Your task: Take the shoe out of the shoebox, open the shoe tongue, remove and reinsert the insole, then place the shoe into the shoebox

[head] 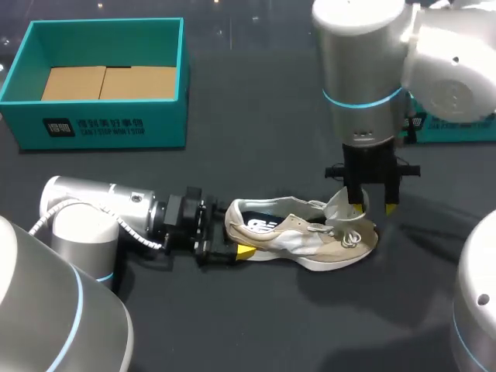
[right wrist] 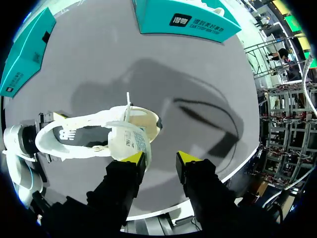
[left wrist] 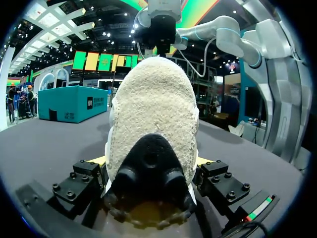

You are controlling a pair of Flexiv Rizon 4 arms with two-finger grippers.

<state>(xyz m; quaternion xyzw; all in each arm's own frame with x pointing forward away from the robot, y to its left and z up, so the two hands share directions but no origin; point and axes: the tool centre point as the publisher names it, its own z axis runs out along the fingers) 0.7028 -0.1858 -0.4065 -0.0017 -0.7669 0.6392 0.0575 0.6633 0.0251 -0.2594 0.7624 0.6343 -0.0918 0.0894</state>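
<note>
A beige and white shoe (head: 302, 236) stands upright on the dark table, toe toward my right arm. My left gripper (head: 232, 236) lies low behind the heel. In the left wrist view its fingers (left wrist: 96, 166) press the shoe's heel (left wrist: 153, 114) from both sides, so it is shut on the shoe. The white tongue (head: 341, 208) stands pulled up over the laces. My right gripper (head: 374, 208) hangs above the toe, open. In the right wrist view the tongue's edge reaches round one finger, into the gap between the fingers. A dark insole (right wrist: 84, 136) shows inside the shoe.
The open teal shoebox (head: 101, 124), with cardboard in its bottom, sits at the far left of the table. A second teal box (head: 457, 128) stands at the far right behind my right arm. Bare table lies between the shoe and the shoebox.
</note>
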